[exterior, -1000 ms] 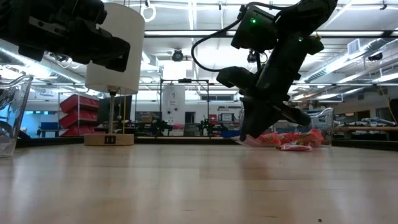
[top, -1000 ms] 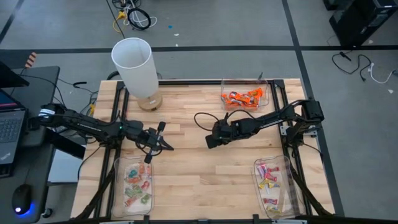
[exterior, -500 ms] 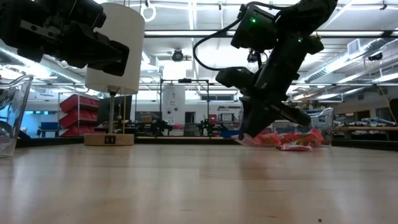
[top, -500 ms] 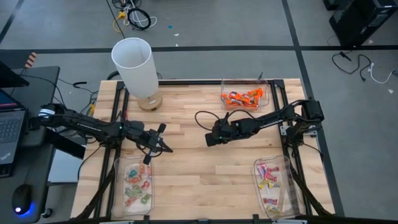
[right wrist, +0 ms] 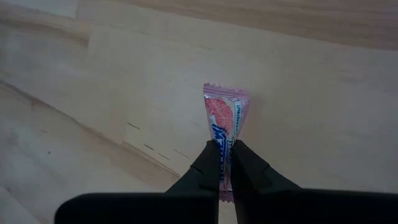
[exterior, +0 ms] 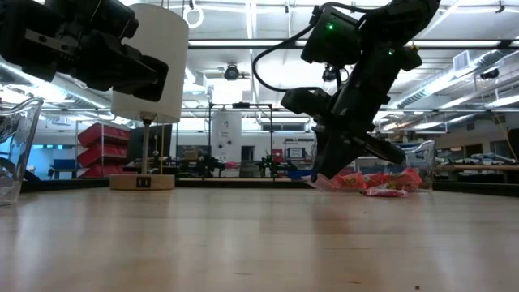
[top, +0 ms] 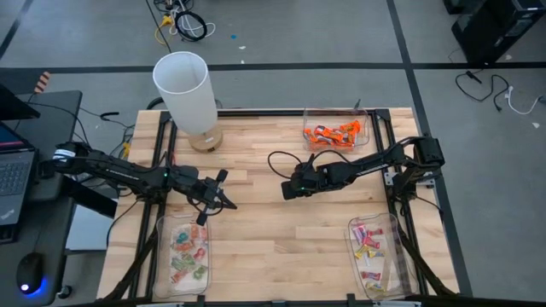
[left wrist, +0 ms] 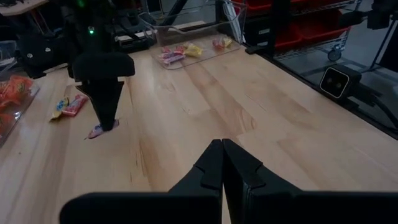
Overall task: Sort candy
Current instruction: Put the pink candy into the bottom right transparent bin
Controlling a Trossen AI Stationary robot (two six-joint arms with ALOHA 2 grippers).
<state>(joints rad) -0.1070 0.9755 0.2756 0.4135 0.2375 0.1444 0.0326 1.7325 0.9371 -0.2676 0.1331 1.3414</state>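
My right gripper is near the table's middle, shut on one pink wrapped candy. The left wrist view shows the same candy low at the tabletop. My left gripper is shut on nothing and hovers left of centre, pointing toward the right arm. Sorted candy lies in three clear trays: orange at the far right, green-and-pink at the near left, and pink-and-yellow at the near right. My right gripper pinches the candy's wrapper end between its two fingertips. The fingers slant down from the table's right side and lie along the candy. The rest of the candy sticks out past the tips, close over the wood. I cannot tell whether its free end touches the table.
A white cylindrical lamp on a wooden base stands at the far left. Two loose candies lie on the table near the orange tray. Bare wood spreads between the two near trays.
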